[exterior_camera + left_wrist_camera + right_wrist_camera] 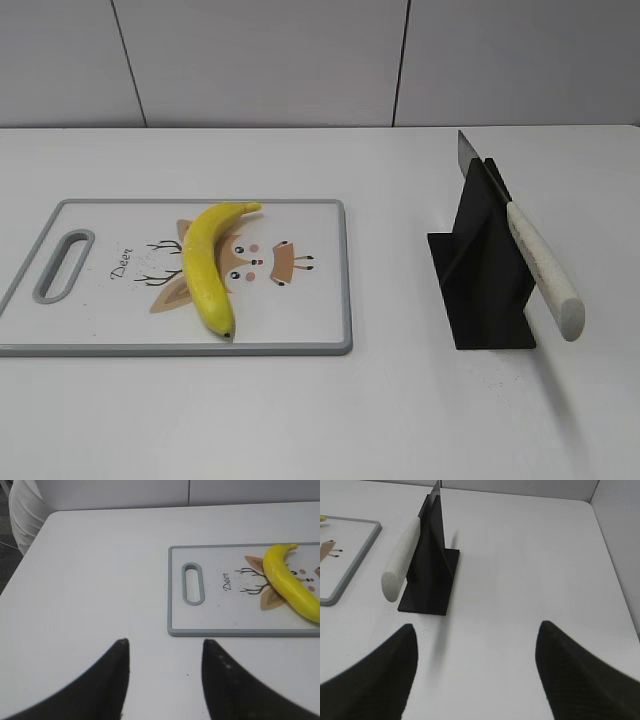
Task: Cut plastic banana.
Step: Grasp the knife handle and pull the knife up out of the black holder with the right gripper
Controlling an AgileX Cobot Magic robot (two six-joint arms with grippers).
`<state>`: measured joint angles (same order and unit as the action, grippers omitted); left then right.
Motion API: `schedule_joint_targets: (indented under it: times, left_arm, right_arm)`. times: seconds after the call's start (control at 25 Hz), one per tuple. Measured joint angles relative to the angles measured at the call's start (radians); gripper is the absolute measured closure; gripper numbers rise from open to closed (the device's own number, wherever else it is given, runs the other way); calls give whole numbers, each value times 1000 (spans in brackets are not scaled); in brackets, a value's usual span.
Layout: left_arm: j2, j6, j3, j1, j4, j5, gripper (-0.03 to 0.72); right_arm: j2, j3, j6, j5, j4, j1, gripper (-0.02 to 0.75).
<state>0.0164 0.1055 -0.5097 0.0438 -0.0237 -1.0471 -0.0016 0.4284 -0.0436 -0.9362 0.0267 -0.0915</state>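
Nearest us in both wrist views are our own dark fingers: the left claw (pixel 165 652) hangs released over bare worktop (pixel 400 420), and the right claw (pixel 477 640) is spread wide and empty too. From the left claw, the cutting board (pixel 240 630) lies toward two o'clock, and on it rests the plastic banana (pixel 212 265), whole, its stem end pointing to one o'clock and its dark tip toward the board's near edge at six, lying across the printed deer. From the right claw, the knife (pixel 402 562) sits at about eleven o'clock, its pale speckled handle jutting toward us while the blade is slotted into a black stand (pixel 432 565); that stand is the only holder here, and the knife is all it carries. We judge the task not yet begun, so the first step is fetching the knife. To do it well, we should bring the right claw in along the handle's slant, close squarely around its middle rather than the rounded butt, and draw it out along the slot's line so the stand does not tip or slide. Meanwhile the left claw could pin the banana near one end, leaving the middle open for the blade.
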Motion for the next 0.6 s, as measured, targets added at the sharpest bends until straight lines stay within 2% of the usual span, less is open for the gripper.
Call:
schedule_joint_targets:
  times: [0.08, 0.2, 0.44, 0.6]
  left_arm:
    - [0, 0, 0, 0, 1, 0, 104]
    - [0, 0, 0, 0, 5, 0, 39]
    - [0, 0, 0, -1, 6, 0, 29]
    - [0, 0, 0, -1, 6, 0, 34]
  right_arm:
    - [29, 21, 0, -2, 0, 0, 162]
    - [131, 66, 0, -10, 0, 0, 162]
    - [426, 210, 0, -80, 2, 0, 162]
    - [620, 314, 3, -129, 45, -1, 162]
